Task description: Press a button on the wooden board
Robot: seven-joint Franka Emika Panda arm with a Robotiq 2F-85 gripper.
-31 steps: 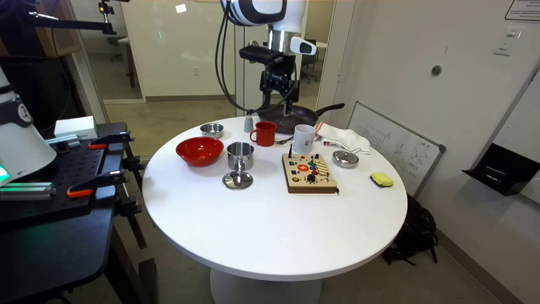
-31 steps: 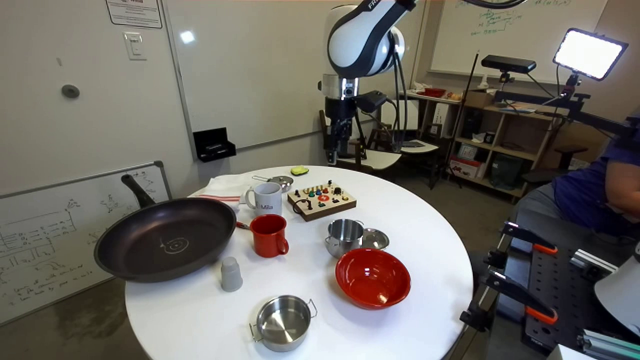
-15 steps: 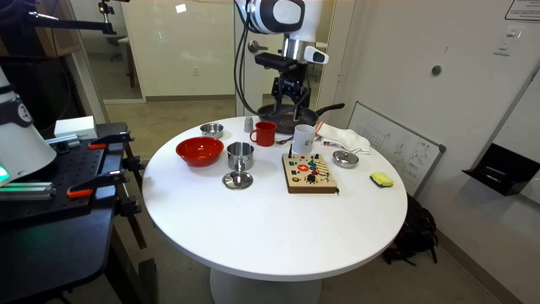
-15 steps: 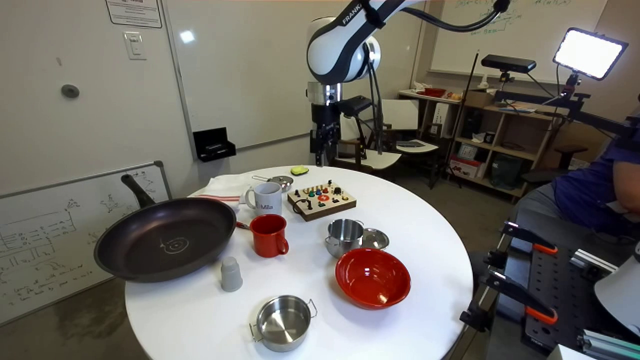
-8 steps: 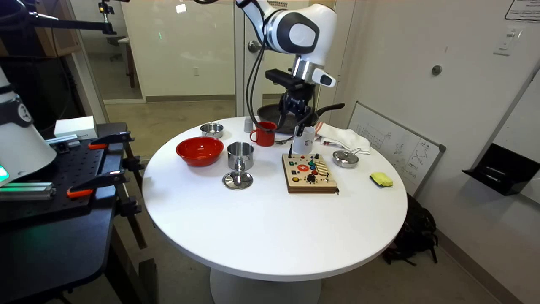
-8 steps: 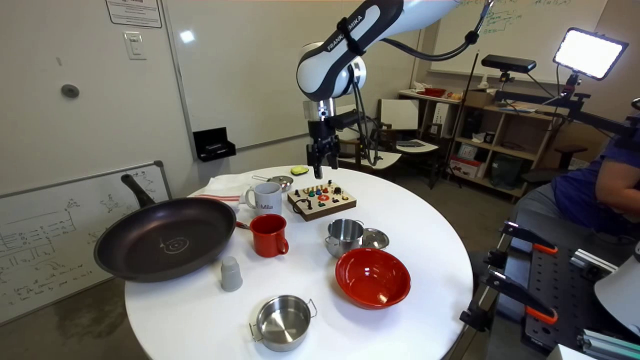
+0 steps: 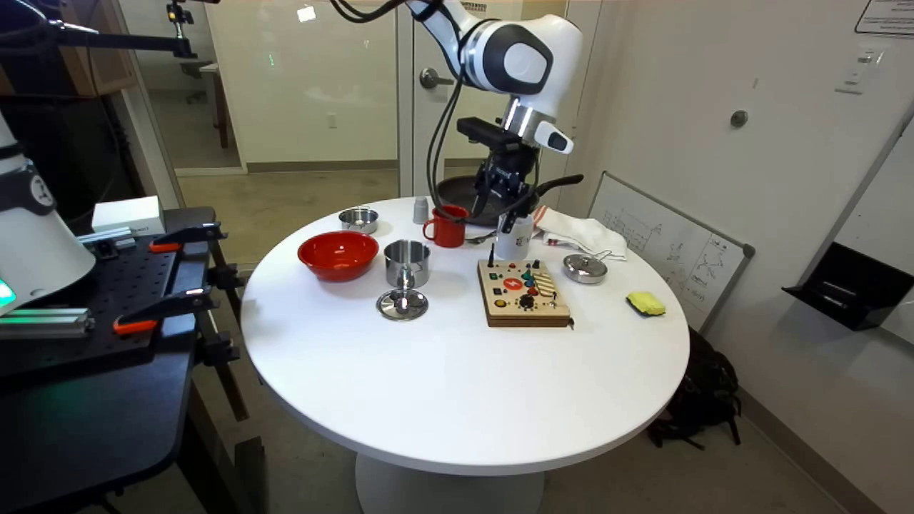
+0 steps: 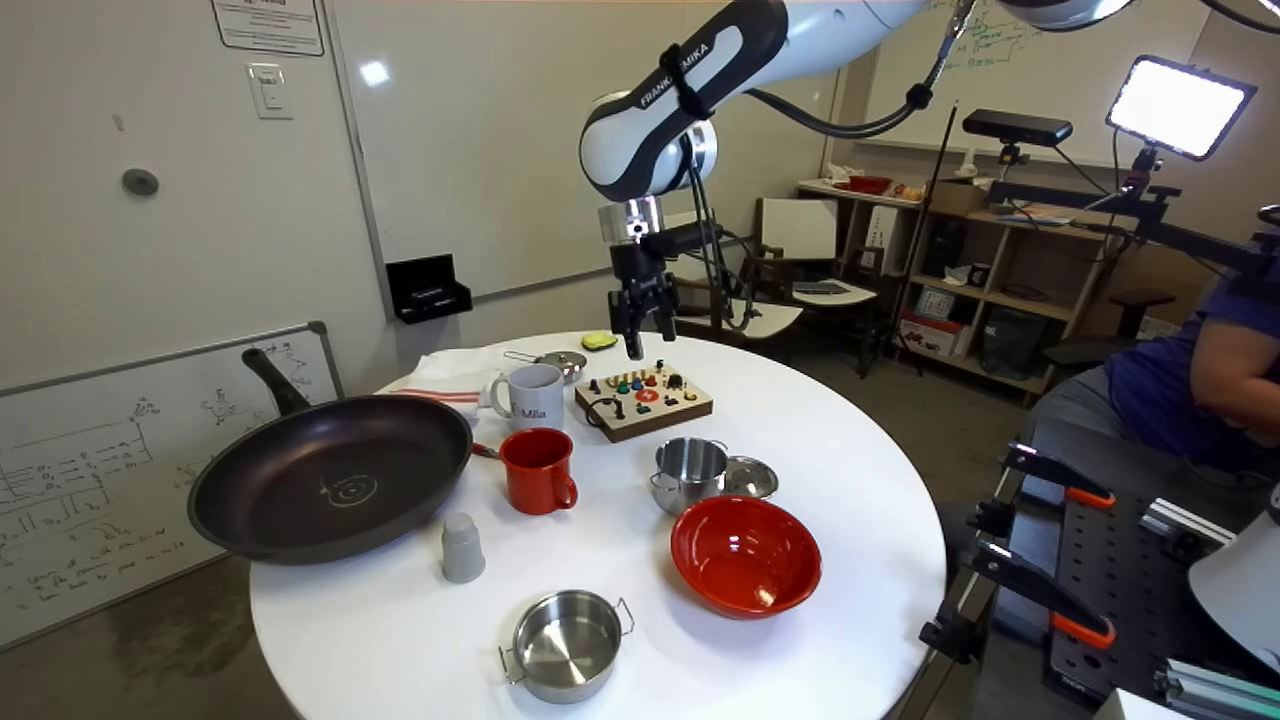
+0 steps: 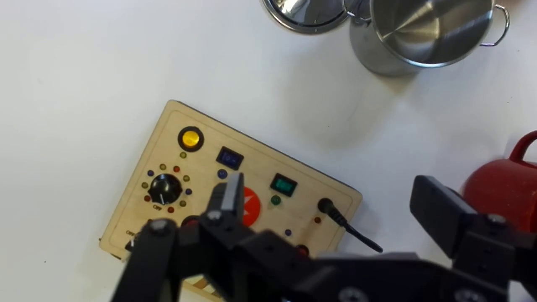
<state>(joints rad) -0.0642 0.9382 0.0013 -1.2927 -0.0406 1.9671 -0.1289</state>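
The wooden board (image 9: 256,167) lies flat on the white table and shows in both exterior views (image 7: 510,296) (image 8: 622,432). In the wrist view it bears a yellow button (image 9: 191,139), a black dial (image 9: 165,188), a blue switch (image 9: 230,158), a green switch (image 9: 283,184), a red disc (image 9: 252,206) and a black plug with a cable (image 9: 335,214). My gripper (image 9: 329,191) is open and empty, tilted above the board; it shows in both exterior views (image 7: 493,220) (image 8: 651,343). One finger overlaps the red disc in the wrist view; the other is over the table. The gripper hides the board's lower part.
A white mug (image 8: 535,397) and red mug (image 8: 538,470) stand beside the board. A steel pot (image 7: 407,263), its lid (image 7: 402,305), a red bowl (image 7: 338,255), frying pan (image 8: 330,480), small lidded pan (image 7: 585,268), cloth (image 7: 582,232) and yellow sponge (image 7: 646,303) are around.
My gripper has come down and sideways toward the board and has tilted. In the last half second it has moved only slightly. The board and other objects stay put.
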